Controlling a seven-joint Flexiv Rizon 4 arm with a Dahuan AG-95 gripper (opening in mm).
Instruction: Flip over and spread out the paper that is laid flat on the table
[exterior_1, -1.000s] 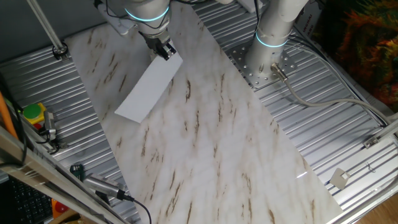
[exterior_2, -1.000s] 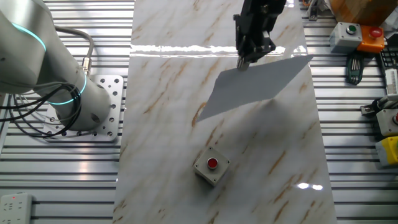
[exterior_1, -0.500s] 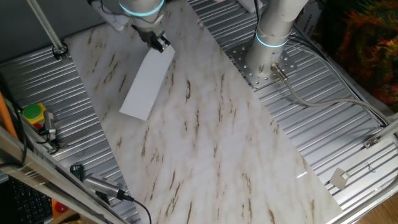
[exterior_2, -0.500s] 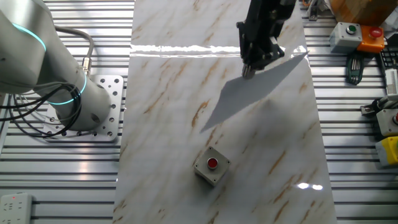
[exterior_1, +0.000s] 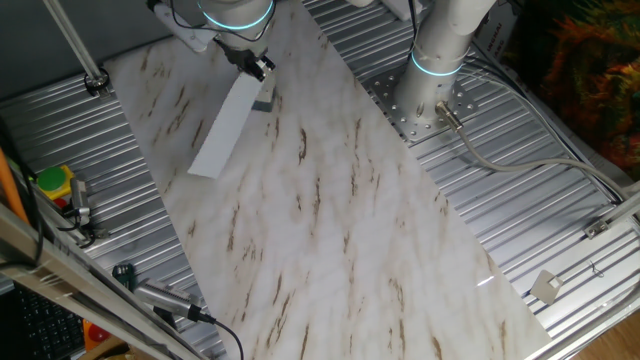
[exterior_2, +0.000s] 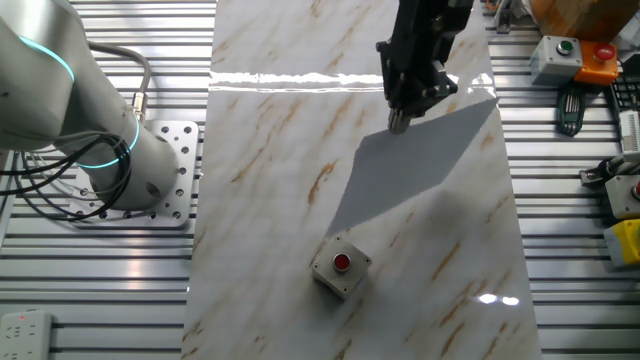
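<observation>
The paper (exterior_1: 224, 125) is a plain white sheet, held up by one edge and tilted steeply, so it looks like a narrow strip here. Its lower end hangs close to the marble table (exterior_1: 330, 230); I cannot tell whether it touches. My gripper (exterior_1: 258, 68) is shut on the paper's upper edge at the table's far end. In the other fixed view the gripper (exterior_2: 398, 120) pinches a corner of the paper (exterior_2: 415, 165), which looks grey and slants down toward the table (exterior_2: 260, 140).
A small grey box with a red button (exterior_2: 340, 265) stands on the table just below the paper's low corner. The arm's base (exterior_1: 430, 90) is bolted to ribbed metal panels beside the table. Control boxes (exterior_2: 570, 55) and tools (exterior_1: 55, 190) lie on the side panels.
The gripper has turned the held edge, so the paper has swung from nearly flat to steeply tilted. Its lower corner has come nearer to the button box.
</observation>
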